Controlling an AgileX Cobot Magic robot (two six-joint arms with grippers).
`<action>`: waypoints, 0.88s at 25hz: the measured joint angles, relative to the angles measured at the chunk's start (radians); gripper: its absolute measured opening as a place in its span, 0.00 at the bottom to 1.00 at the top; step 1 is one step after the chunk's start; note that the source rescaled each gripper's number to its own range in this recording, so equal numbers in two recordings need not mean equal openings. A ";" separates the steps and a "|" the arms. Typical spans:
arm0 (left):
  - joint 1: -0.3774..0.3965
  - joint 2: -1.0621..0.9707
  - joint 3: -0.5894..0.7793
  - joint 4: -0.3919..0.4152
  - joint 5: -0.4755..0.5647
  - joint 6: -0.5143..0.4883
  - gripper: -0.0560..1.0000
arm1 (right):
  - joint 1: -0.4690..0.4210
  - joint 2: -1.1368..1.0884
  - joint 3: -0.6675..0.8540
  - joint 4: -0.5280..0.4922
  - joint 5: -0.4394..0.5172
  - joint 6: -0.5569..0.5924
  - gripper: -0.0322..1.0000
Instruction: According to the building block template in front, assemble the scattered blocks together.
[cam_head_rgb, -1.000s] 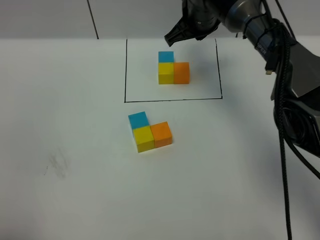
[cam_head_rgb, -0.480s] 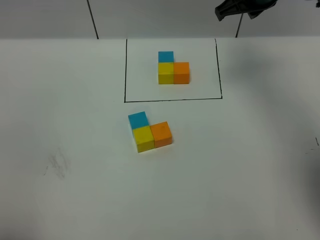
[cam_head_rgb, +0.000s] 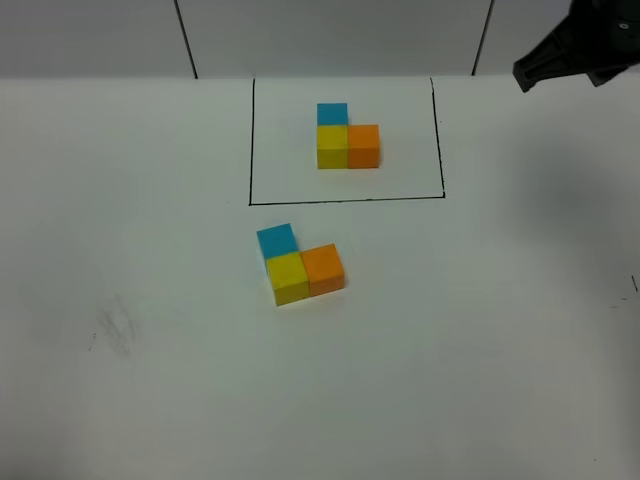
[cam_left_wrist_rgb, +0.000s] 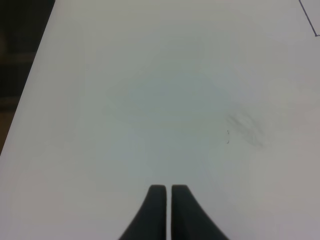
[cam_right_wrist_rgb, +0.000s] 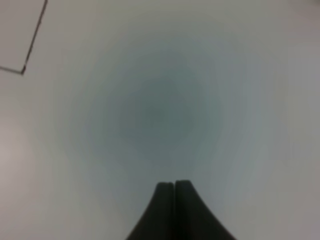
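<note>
The blocks (cam_head_rgb: 298, 264) are sitting joined in an L on the table (cam_head_rgb: 480, 330), just in front of the framed template (cam_head_rgb: 346, 135) and matching its layout. I am holding my right tool (cam_head_rgb: 522, 78) aloft at the far right, tips together and empty; my left tool (cam_left_wrist_rgb: 165, 189) is likewise closed over bare table. Assembly appears finished; I judge only parking is remaining.

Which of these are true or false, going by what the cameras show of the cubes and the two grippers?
1. The scattered blocks sit joined in an L. True.
2. They lie inside the drawn rectangle. False: they lie outside it, nearer the camera than the building block template.
3. The right gripper holds a cube. False: it is shut on nothing.
4. The left gripper is shut and empty. True.
5. The orange cube touches the blue one. False: it adjoins yellow.
</note>
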 joint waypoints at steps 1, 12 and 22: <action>0.000 0.000 0.000 0.000 0.000 0.000 0.06 | 0.000 -0.035 0.044 -0.002 0.000 0.009 0.03; 0.000 0.000 0.000 0.000 0.000 0.000 0.06 | 0.000 -0.490 0.596 -0.029 -0.010 0.155 0.03; 0.000 0.000 0.000 0.000 0.000 0.001 0.06 | 0.000 -0.829 0.974 0.077 -0.143 0.112 0.03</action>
